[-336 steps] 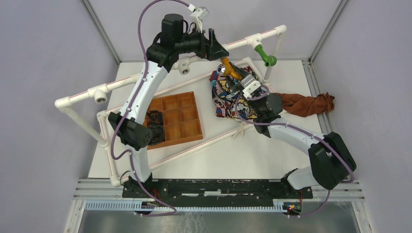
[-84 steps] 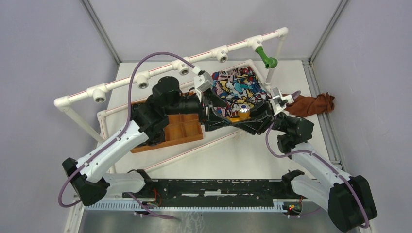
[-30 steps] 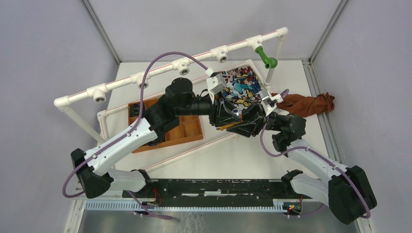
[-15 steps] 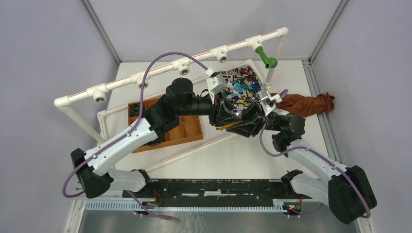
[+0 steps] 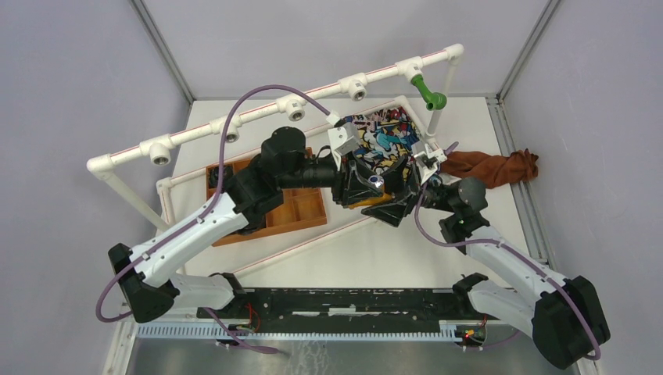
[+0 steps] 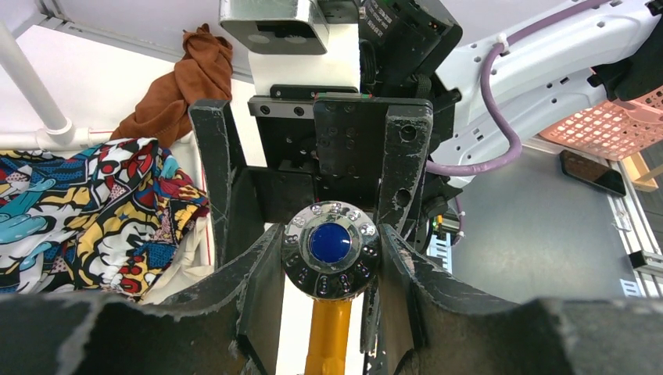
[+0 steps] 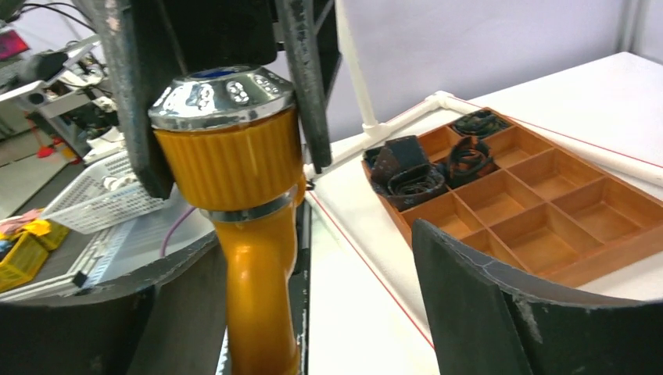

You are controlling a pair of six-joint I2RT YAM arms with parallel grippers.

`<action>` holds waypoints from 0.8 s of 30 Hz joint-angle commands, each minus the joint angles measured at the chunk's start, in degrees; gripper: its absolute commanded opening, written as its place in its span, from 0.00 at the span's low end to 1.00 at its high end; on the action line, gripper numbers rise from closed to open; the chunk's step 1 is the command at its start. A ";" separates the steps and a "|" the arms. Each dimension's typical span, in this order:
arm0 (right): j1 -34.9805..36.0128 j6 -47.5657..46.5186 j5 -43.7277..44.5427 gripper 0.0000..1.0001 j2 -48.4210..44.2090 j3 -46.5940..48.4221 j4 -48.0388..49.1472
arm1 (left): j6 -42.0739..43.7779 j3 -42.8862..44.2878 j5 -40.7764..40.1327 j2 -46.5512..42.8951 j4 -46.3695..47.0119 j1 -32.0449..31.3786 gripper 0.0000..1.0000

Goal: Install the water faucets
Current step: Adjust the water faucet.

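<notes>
Grey-walled booth [image 5: 70, 94], white table [image 5: 383, 254] — wooden tray [image 5: 301, 211], patterned cloth [image 5: 385, 141], orange faucet [image 6: 331, 244]

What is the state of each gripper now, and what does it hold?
Left gripper: closed on the orange-yellow plastic faucet, at its chrome-capped knob.
Right gripper: open, jaws apart on either side of the faucet's stem, holding nothing.

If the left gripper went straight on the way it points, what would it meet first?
Probably the right gripper, facing it, jaws open around the orange faucet the left gripper holds; depth unclear.
</notes>
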 commanded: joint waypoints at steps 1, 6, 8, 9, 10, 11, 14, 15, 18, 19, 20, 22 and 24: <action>0.08 -8.23 3.50 0.91 -2.72 3.78 -10.45 | 3.80 -0.38 -0.04 -2.41 0.49 -0.16 0.02; 0.12 -8.22 0.46 0.98 -2.62 4.65 -11.67 | 4.11 -0.94 -0.50 -2.83 0.53 -0.20 0.02; 0.11 -8.29 -0.75 0.98 -2.49 4.74 -10.61 | 4.21 -0.99 -0.43 -2.96 0.52 -0.13 0.02; 0.12 -8.14 -0.74 0.98 -2.75 4.25 -9.22 | 4.26 -1.04 -0.36 -2.93 0.59 -0.15 0.02; 0.17 -7.86 -0.44 0.98 -3.14 3.57 -7.39 | 4.32 -1.04 -0.43 -2.96 0.53 -0.15 0.02; 0.21 -7.62 0.09 0.98 -3.69 2.74 -5.44 | 4.43 -1.04 -0.44 -2.95 0.59 -0.15 0.02; 0.39 -6.47 1.23 0.98 -5.10 0.70 0.07 | 4.54 -1.18 -0.20 -3.15 0.70 -0.15 0.02; 0.55 -6.55 1.36 0.98 -5.14 0.78 0.04 | 4.57 -1.22 -0.18 -3.23 0.79 -0.13 0.02; 1.21 -6.21 1.41 0.98 -4.42 1.26 0.16 | 4.41 -1.37 -0.24 -3.11 1.07 -0.15 0.02; 1.56 -6.10 1.33 0.98 -3.89 1.54 0.25 | 4.32 -1.39 -0.20 -3.02 1.36 -0.11 0.02; 2.07 -6.01 1.18 0.98 -3.41 1.82 0.24 | 4.14 -1.40 -0.24 -2.89 1.60 -0.08 0.02; 2.93 -5.70 0.71 0.98 -2.18 2.62 0.29 | 3.90 -1.32 -0.18 -2.72 1.81 -0.15 0.02; 3.65 -5.50 0.87 0.98 -1.37 3.03 0.42 | 3.77 -1.26 0.06 -2.56 1.99 -0.14 0.02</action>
